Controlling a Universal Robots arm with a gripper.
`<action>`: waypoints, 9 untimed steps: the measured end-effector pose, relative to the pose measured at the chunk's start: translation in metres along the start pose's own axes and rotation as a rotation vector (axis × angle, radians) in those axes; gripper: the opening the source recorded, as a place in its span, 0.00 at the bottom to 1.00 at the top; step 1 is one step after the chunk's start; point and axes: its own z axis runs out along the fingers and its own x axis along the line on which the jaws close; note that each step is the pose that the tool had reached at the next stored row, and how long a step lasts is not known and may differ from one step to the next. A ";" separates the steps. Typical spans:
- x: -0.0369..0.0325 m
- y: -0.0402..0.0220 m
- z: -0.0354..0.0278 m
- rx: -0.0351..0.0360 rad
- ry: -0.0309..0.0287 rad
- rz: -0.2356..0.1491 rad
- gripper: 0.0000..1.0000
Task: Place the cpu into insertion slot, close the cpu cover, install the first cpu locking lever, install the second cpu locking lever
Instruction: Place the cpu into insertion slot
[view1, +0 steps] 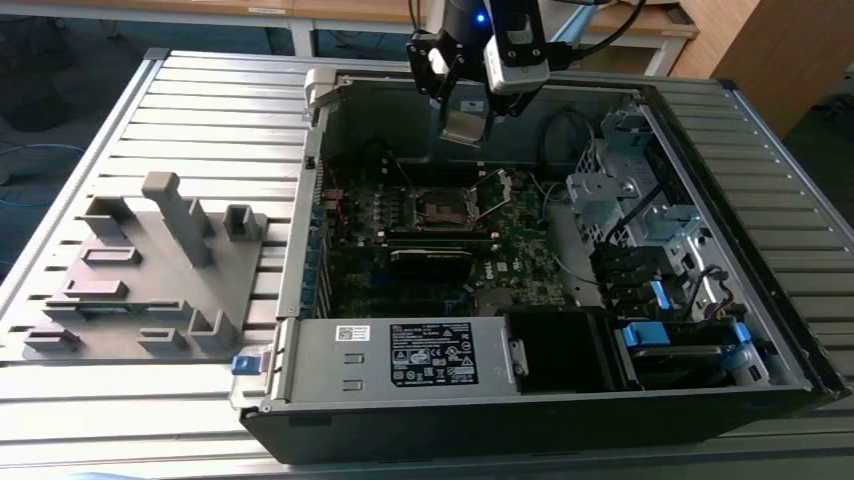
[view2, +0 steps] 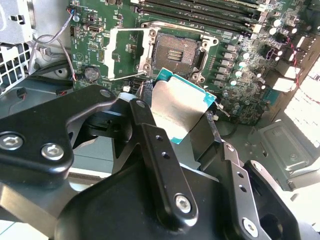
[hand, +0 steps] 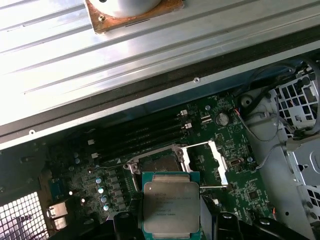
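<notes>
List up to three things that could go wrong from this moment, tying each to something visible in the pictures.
1. The gripper holds the cpu by two edges above the motherboard; a slip could drop it onto the contacts of the insertion slot.
2. The slot looks barely wider than the cpu, so a small misalignment might seat it skewed.
3. The cpu cover stands open beside the slot; a finger could perhaps catch it.

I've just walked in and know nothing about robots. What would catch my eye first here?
Probably the tool holding the cpu, a small silver square, in the air over the open computer case. On the green board inside lies the insertion slot, bare, with the cpu cover swung open beside it.
</notes>
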 end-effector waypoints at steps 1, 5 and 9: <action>0.0000 0.0000 0.0000 0.0000 0.0000 0.000 0.54; 0.0000 0.0000 0.0000 0.0000 0.0000 0.000 0.54; 0.0000 0.0000 0.0002 -0.0001 -0.0010 0.012 0.54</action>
